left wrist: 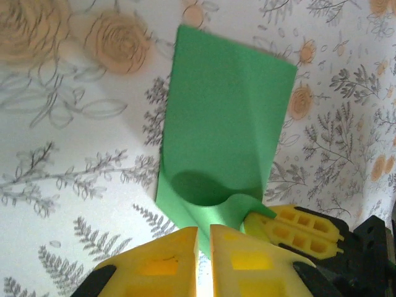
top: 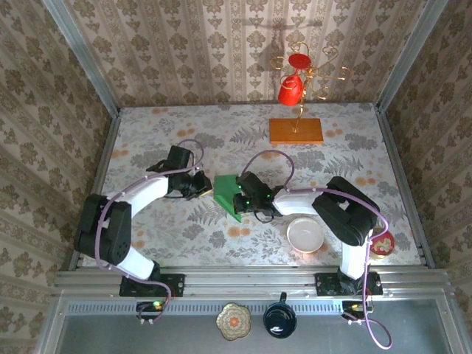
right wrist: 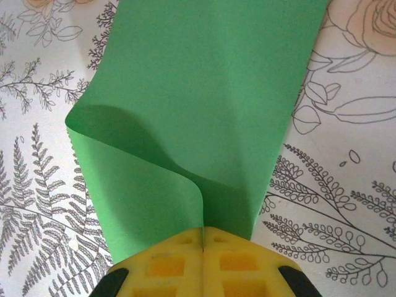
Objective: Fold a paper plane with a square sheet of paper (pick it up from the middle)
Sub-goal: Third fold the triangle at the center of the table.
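The green sheet of paper (top: pixel 225 186) lies mid-table, mostly flat. In the left wrist view the paper (left wrist: pixel 223 124) stretches away from my fingers, its near corner curled up. My left gripper (top: pixel 205 190) sits at the paper's left edge. Its jaws (left wrist: pixel 204 232) are almost together with a thin slit, and nothing shows clamped between them. My right gripper (top: pixel 237 200) is shut on the paper. In the right wrist view it (right wrist: pixel 203 230) pinches a raised flap of the paper (right wrist: pixel 204 93). The right fingers (left wrist: pixel 297 232) show beside the curled corner.
An orange wooden slab (top: pixel 296 130) with a gold wire stand holding a red mug (top: pixel 290 90) stands at the back. A white bowl (top: pixel 304 234) and a small red dish (top: pixel 382 243) sit near the right arm's base. Patterned walls enclose the table.
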You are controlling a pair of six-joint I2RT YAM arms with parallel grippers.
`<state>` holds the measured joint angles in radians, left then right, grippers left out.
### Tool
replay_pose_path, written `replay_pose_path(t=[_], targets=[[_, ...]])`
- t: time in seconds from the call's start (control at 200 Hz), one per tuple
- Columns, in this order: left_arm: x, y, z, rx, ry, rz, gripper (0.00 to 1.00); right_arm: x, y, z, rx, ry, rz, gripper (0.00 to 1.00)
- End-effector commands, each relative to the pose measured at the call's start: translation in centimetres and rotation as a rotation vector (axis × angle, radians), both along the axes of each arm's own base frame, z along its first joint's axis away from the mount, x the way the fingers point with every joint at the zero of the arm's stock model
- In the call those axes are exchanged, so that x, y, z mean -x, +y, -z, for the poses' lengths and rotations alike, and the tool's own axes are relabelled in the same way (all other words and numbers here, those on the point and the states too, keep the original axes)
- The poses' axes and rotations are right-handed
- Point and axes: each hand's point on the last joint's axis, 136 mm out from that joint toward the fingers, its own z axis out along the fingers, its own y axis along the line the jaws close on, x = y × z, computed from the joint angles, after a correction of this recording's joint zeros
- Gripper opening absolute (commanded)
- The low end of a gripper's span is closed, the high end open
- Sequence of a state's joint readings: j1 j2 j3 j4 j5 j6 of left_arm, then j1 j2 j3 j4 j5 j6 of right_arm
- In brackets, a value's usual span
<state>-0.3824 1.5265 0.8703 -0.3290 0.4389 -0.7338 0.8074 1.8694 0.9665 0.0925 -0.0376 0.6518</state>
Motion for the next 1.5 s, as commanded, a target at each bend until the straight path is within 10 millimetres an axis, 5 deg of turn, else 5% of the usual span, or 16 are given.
replay_pose_path(t=[0.0,0.29,0.62,1.496], targets=[[0.9,-1.5,-0.7,0.055,0.012,-0.008,0.15,3.1,-1.8,4.0,0.085,0.183,0.036,0.0],[2.6,-5.4,1.3,0.103,0.106,0.026,0.14,3.2,-1.8,3.9,0.086,0.187,0.034,0.0],[2.7,-6.4,3.1,0.075,0.18,-0.027,0.13,3.2,-1.8,4.0,0.089,0.188,0.037,0.0],[4.1,-4.2,5.6,-0.026,0.244,-0.106,0.09,3.2,-2.2,4.5,0.126,0.2,0.044,0.0]])
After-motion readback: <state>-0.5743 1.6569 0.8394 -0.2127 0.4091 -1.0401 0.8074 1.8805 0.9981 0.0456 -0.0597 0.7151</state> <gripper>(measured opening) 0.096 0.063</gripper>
